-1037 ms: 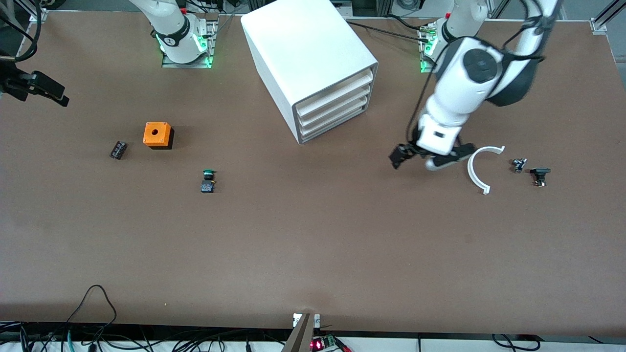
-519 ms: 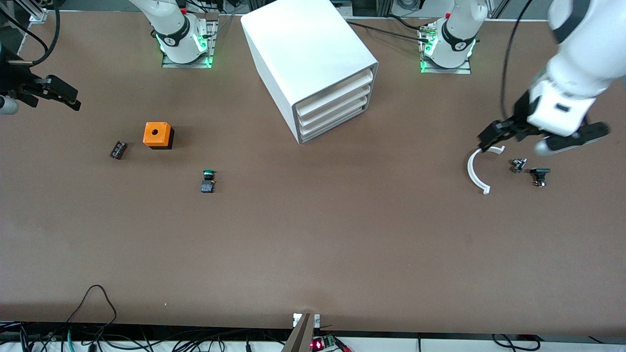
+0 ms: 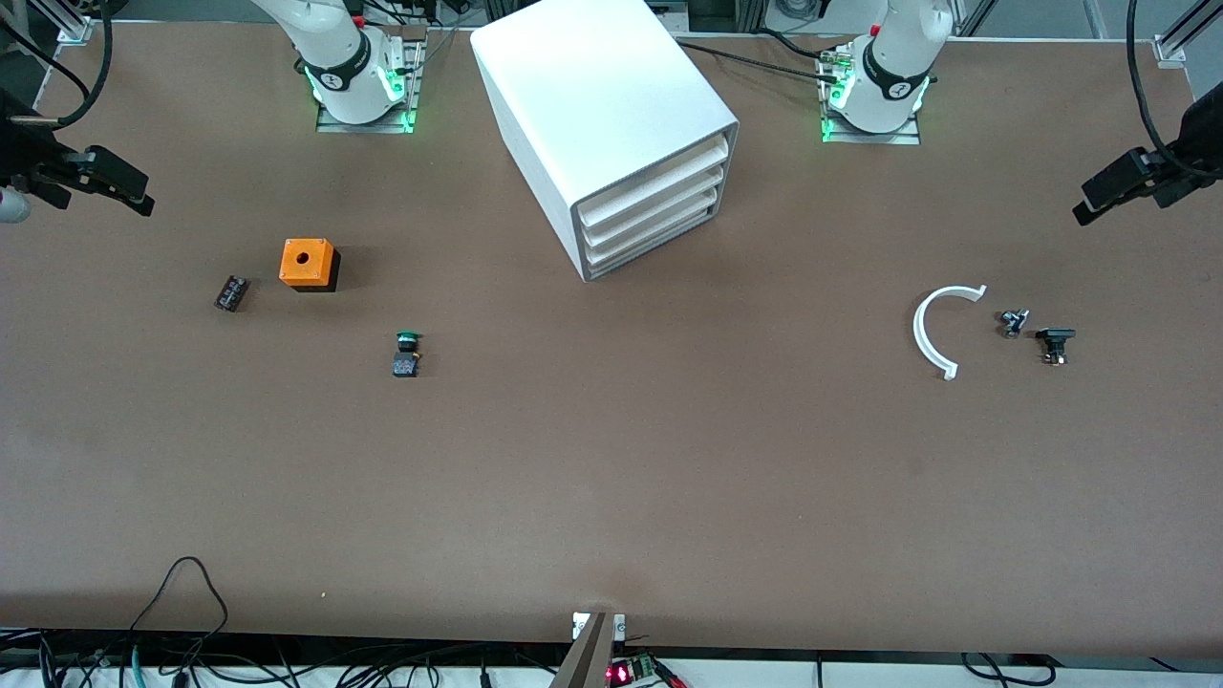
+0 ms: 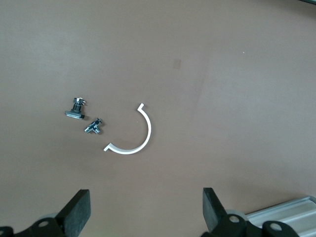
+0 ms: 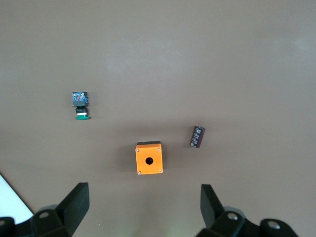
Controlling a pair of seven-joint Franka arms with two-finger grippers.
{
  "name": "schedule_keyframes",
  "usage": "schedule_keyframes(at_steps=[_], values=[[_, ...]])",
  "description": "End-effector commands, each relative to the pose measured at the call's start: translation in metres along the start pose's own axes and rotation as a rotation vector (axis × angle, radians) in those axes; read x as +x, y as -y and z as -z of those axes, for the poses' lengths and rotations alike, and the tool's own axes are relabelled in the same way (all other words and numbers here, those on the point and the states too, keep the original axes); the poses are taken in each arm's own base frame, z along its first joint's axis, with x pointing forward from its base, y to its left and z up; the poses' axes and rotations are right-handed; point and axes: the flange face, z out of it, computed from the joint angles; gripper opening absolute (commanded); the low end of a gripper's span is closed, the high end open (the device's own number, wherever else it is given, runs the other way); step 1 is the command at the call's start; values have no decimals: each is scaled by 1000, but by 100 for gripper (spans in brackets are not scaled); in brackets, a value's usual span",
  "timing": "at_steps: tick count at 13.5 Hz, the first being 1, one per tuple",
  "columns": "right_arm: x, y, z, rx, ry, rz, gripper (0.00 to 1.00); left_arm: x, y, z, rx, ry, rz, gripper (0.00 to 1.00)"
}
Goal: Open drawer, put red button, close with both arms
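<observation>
We take the white cabinet (image 3: pixel 611 134) as our landmark. Its four drawers all sit flush and closed, fronts facing the left arm's end of the desk (image 3: pixel 611 497) and slightly toward the front camera; the drawer (image 3: pixel 652 196) we would work is one of these four alike. We see no red button anywhere in these views. The only button in sight is the green-capped one (image 3: pixel 406 354), lying toward the right arm's end from the cabinet and nearer the camera, with the orange box (image 3: pixel 308 264) and a small dark cylinder (image 3: pixel 230 292) farther out toward that end.

The left end effector (image 4: pixel 143 212) hangs high over the desk edge at the left arm's end, well apart from the cabinet, fingers spread wide and holding nothing; below it lie a white arc piece (image 3: pixel 938 330) and two small dark metal parts (image 3: pixel 1036 334). The right end effector (image 5: pixel 143 210) hangs over the desk edge at the right arm's end, also spread and empty, looking down on the orange box.

Our judgement: either the red button already rests inside a closed drawer, or it is missing. The risk from here is mistaking the green button for the target, or pulling a light cabinet along the desk when a drawer is tugged without the other arm bracing it.
</observation>
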Motion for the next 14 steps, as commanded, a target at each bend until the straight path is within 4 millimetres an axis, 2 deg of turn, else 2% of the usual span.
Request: schedule_keyframes(at_steps=[1,6,8,14], values=[[-1,-6,6,-2,0,-2,100,0,-6,5,-3,6,-24,100],[0,-8,6,-3,1,-2,100,2,-9,9,-5,-16,-27,100],[1,-6,11,-2,-10,1,100,4,-16,6,0,-5,-39,100],[2,-6,18,-3,-26,4,100,6,-13,5,2,3,-31,100]])
